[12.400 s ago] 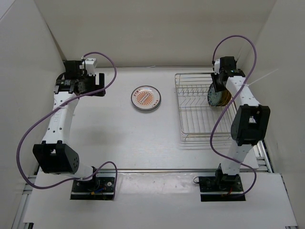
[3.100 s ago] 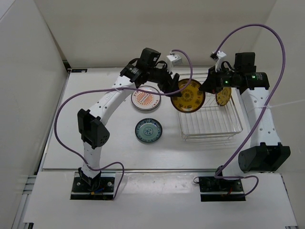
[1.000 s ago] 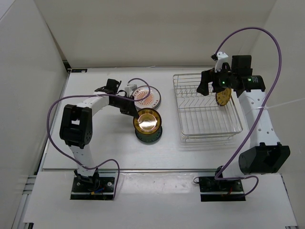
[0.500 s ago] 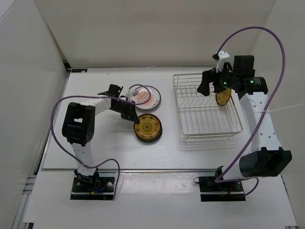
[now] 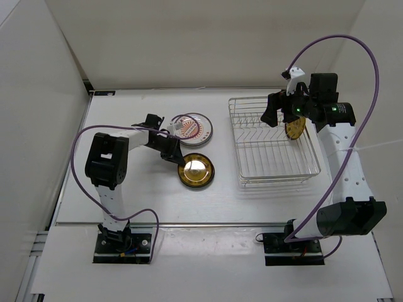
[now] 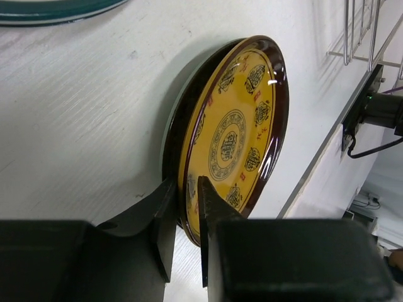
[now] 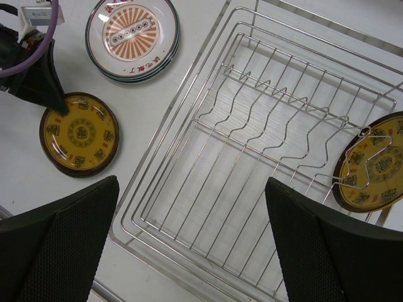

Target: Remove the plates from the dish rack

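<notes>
A golden-yellow plate (image 5: pixel 195 171) (image 6: pixel 234 135) (image 7: pixel 79 133) lies flat on the table, on top of another plate of which only a dark edge shows. My left gripper (image 5: pixel 177 158) (image 6: pixel 186 192) straddles its near rim. The jaws stand slightly apart, with a thin gap showing beside the rim. An orange-centred plate (image 5: pixel 192 127) (image 7: pixel 132 34) lies behind it. The chrome dish rack (image 5: pixel 277 182) (image 7: pixel 165 129) holds one golden plate (image 5: pixel 294 128) (image 7: pixel 378 163) upright at its right side. My right gripper (image 5: pixel 272 113) (image 7: pixel 191 189) hovers wide open over the rack, holding nothing.
White walls close in the table at the back and on both sides. Purple cables loop from both arms. The left arm reaches low across the table to the left of the two plates.
The left gripper has set the golden plate down flat on the teal plate and loosened its jaws. The right arm has moved up and across.
</notes>
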